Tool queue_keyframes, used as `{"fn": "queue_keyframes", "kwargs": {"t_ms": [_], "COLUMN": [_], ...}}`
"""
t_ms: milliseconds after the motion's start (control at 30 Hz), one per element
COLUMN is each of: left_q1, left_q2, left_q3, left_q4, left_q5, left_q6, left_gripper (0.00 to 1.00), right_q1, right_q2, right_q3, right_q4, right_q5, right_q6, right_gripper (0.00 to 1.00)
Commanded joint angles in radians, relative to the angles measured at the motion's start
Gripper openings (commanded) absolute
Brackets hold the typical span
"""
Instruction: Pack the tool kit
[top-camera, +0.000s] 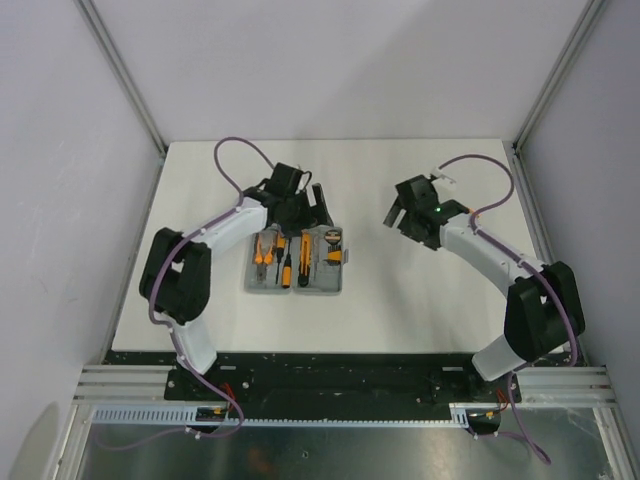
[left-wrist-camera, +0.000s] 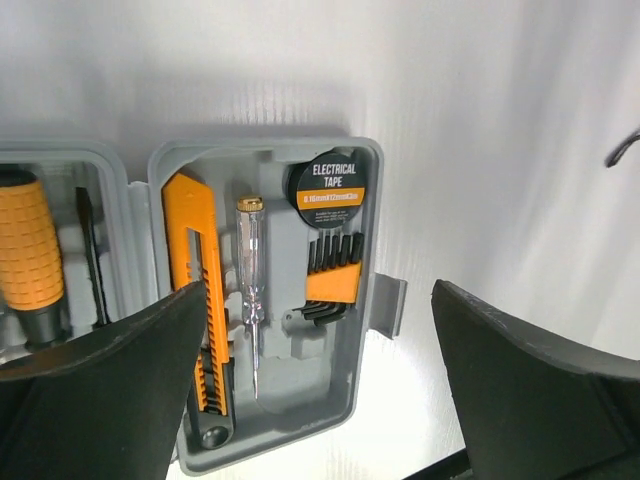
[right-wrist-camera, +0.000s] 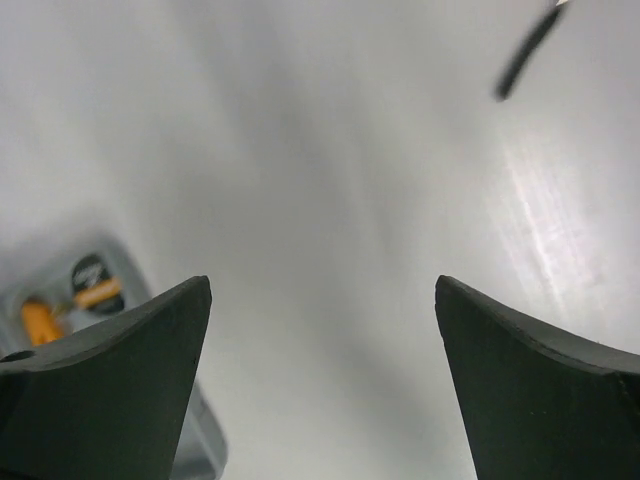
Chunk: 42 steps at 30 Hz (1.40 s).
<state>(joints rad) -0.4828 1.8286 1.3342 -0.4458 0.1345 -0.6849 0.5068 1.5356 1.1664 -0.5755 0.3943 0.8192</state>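
The tool kit (top-camera: 296, 263) lies open and flat on the white table (top-camera: 420, 290), a grey case with orange-and-black tools in its slots. The left wrist view shows its right half (left-wrist-camera: 372, 200), which holds an orange knife (left-wrist-camera: 192, 250), a clear tester screwdriver (left-wrist-camera: 250, 270), a roll of electrical tape (left-wrist-camera: 330, 185) and hex keys (left-wrist-camera: 335, 285). An orange handle (left-wrist-camera: 28, 250) sits in the other half. My left gripper (top-camera: 308, 212) (left-wrist-camera: 320, 290) hovers open over the case's far edge, holding nothing. My right gripper (top-camera: 398, 218) (right-wrist-camera: 322, 282) hangs open over bare table to the right of the case (right-wrist-camera: 95, 290).
Grey walls and metal posts (top-camera: 128, 85) enclose the table on three sides. A purple cable (top-camera: 240, 150) loops above each arm. The case's latch (left-wrist-camera: 388, 305) sticks out on its right side. A dark tool end (right-wrist-camera: 525, 45) shows at the top of the right wrist view.
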Motion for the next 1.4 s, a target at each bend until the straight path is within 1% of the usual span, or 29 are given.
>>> {"fn": "queue_keyframes", "kwargs": {"t_ms": [0, 267, 367, 433, 600, 800, 933, 1033, 1133, 1233, 1300, 1367], "left_q1": [0.027, 0.123, 0.143, 0.15, 0.161, 0.175, 0.186, 0.195, 0.201, 0.204, 0.205, 0.205], "left_q2": [-0.094, -0.171, -0.194, -0.201, -0.195, -0.183, -0.179, -0.177, -0.177, -0.178, -0.178, -0.179], "left_q3": [0.032, -0.038, -0.058, -0.064, -0.065, -0.064, -0.066, -0.066, -0.066, -0.067, -0.068, -0.07], "left_q4": [-0.009, -0.008, -0.009, -0.01, -0.009, -0.01, -0.011, -0.011, -0.012, -0.012, -0.013, -0.012], "left_q5": [-0.01, -0.036, -0.047, -0.055, -0.052, -0.046, -0.041, -0.039, -0.035, -0.032, -0.027, -0.024], "left_q6": [0.057, 0.067, 0.077, 0.084, 0.09, 0.096, 0.096, 0.096, 0.096, 0.094, 0.094, 0.094], "left_gripper": [0.98, 0.98, 0.98, 0.98, 0.98, 0.98, 0.98, 0.98, 0.98, 0.98, 0.98, 0.97], "right_q1": [-0.116, -0.37, -0.438, -0.459, -0.481, -0.495, -0.512, -0.533, -0.537, -0.535, -0.533, -0.531], "right_q2": [0.021, 0.127, 0.171, 0.21, 0.351, 0.528, 0.61, 0.651, 0.679, 0.687, 0.682, 0.667], "right_q3": [0.001, 0.007, 0.02, 0.048, 0.187, 0.393, 0.492, 0.532, 0.562, 0.569, 0.561, 0.545], "right_q4": [-0.034, 0.031, 0.062, 0.08, 0.069, 0.009, -0.043, -0.057, -0.064, -0.071, -0.06, -0.036], "right_q5": [0.05, -0.019, -0.024, -0.012, 0.03, 0.07, 0.08, 0.066, 0.039, 0.022, -0.002, -0.041], "right_q6": [-0.021, -0.103, -0.127, -0.141, -0.166, -0.203, -0.194, -0.189, -0.199, -0.206, -0.217, -0.235], "right_gripper": [0.99, 0.99, 0.99, 0.99, 0.99, 0.99, 0.99, 0.95, 0.87, 0.84, 0.77, 0.65]}}
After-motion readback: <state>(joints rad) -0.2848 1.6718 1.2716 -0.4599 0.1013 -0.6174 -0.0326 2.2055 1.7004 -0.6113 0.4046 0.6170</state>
